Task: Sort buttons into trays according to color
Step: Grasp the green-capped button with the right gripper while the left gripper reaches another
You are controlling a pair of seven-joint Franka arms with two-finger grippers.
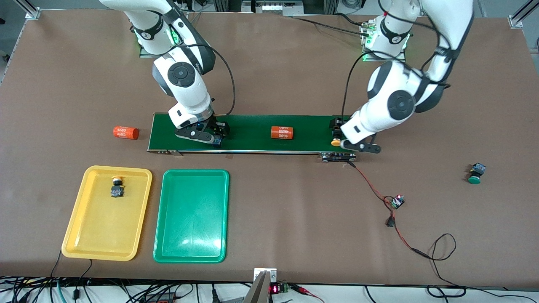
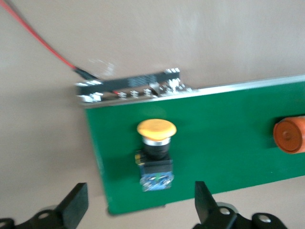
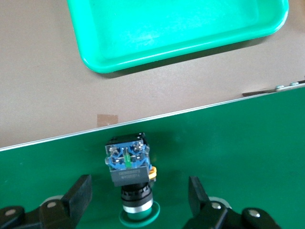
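On the dark-green belt (image 1: 252,132), at the left arm's end, lies a yellow-capped button (image 1: 335,142) (image 2: 156,143). My left gripper (image 1: 345,132) (image 2: 140,207) hovers over it, open, its fingers off the button's blue-black body. My right gripper (image 1: 212,136) (image 3: 139,198) is low over the belt's other end, open. Its fingers stand on either side of a green-capped button (image 1: 216,142) (image 3: 129,174) without touching it. A second yellow button (image 1: 116,187) lies in the yellow tray (image 1: 105,229). The green tray (image 1: 191,219) (image 3: 157,28) holds nothing. Another green button (image 1: 476,173) sits on the table toward the left arm's end.
One orange cylinder (image 1: 281,133) (image 2: 290,135) lies mid-belt, another (image 1: 126,132) on the table off the belt's end near the right arm. A control board (image 1: 337,157) (image 2: 128,86) sits at the belt's front edge. Red-black wires and a small board (image 1: 396,201) trail toward the front camera.
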